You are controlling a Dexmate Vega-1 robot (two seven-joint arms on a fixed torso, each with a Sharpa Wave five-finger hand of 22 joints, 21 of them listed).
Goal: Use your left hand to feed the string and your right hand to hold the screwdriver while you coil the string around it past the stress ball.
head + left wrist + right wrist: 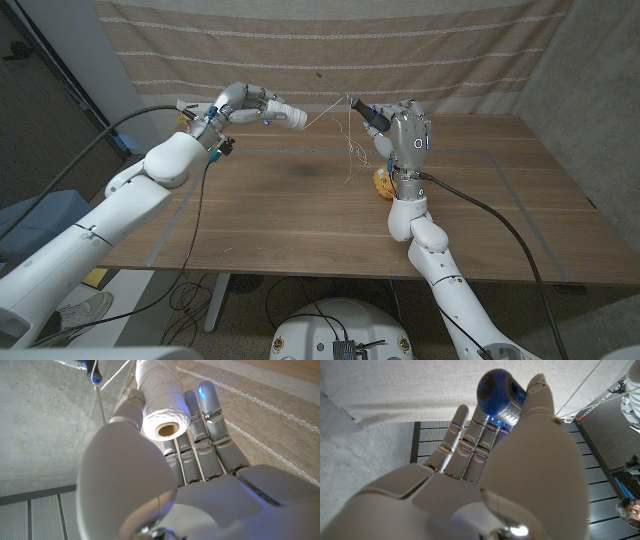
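String (322, 113) runs taut across the upper middle of the head view, from the white spool (288, 117) the left hand (240, 105) grips with curled fingers over to the screwdriver (368, 113), which the right hand (410, 135) has wrapped by its handle. Loose loops dangle below, and the yellow stress ball (381, 183) sits on the table (300, 215) just under that hand.

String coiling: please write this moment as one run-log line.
left hand: holds string spool | right hand: holds screwdriver | string: spans between | stress ball: on table
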